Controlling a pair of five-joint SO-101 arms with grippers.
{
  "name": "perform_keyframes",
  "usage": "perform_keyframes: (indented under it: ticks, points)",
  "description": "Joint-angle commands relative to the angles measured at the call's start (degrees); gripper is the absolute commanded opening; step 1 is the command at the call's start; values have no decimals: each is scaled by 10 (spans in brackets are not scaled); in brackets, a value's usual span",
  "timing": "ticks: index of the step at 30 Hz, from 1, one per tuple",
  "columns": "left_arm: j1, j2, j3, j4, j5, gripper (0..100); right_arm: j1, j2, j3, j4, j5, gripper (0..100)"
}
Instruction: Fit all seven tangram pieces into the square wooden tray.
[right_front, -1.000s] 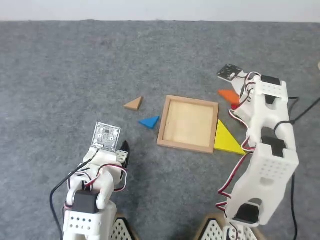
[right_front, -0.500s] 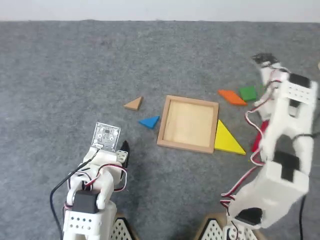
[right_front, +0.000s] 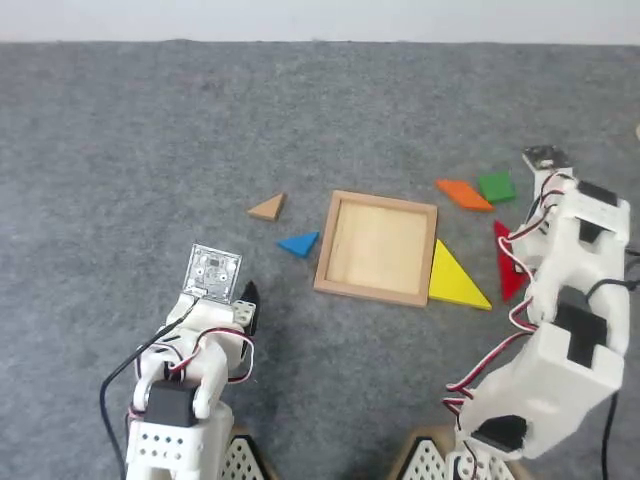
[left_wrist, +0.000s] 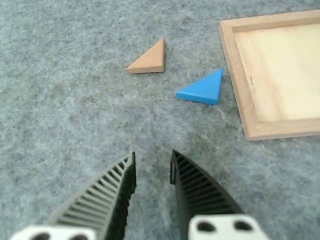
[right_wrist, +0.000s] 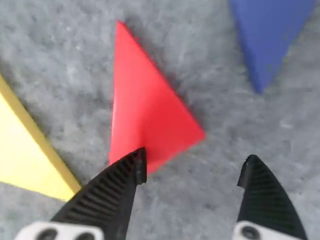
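Note:
The square wooden tray (right_front: 372, 291) lies mid-table with nothing in it. Left of it are a tan triangle (right_front: 268, 208) and a small blue triangle (right_front: 300, 243). A large yellow triangle (right_front: 455, 278) touches its right side. Farther right lie an orange parallelogram (right_front: 463, 193), a green square (right_front: 496, 186) and a red triangle (right_front: 508, 262). My right gripper (right_wrist: 195, 157) is wide open just above the red triangle (right_wrist: 145, 120), beside a dark blue triangle (right_wrist: 267, 30). My left gripper (left_wrist: 152, 170) hovers slightly open, short of the blue triangle (left_wrist: 202, 89) and tan triangle (left_wrist: 150, 61).
Grey carpet covers the table. The right arm's white body (right_front: 560, 300) stands along the right side, partly over the red triangle. The left arm's base (right_front: 185, 400) sits at the front left. The yellow triangle's edge (right_wrist: 25, 160) is close to the right gripper.
The right arm swung from over the orange piece out to the right, then back down over the red triangle, uncovering the green square. The left arm stayed still.

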Motion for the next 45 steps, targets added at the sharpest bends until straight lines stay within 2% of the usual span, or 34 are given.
perform_keyframes:
  ticks: [1,8,15,18,27,34,40,45]
  points:
    - [4,-8,-7,2,4,108,-23,1,-2,-31,-32,281]
    - [4,-8,-7,2,4,108,-85,3,-2,-40,-66,281]
    - [4,-8,-7,2,4,108,-104,12,4,-58,-92,279]
    - [4,-8,-7,2,4,108,-101,36,-6,-62,-119,278]
    - [4,-8,-7,2,4,108,-91,64,-40,-19,-125,277]
    - [4,-8,-7,2,4,108,-65,59,-31,0,-135,225]
    - [4,-8,-7,2,4,108,-52,60,-28,5,-142,310]
    - [4,-8,-7,2,4,108,-33,58,-32,22,-141,324]
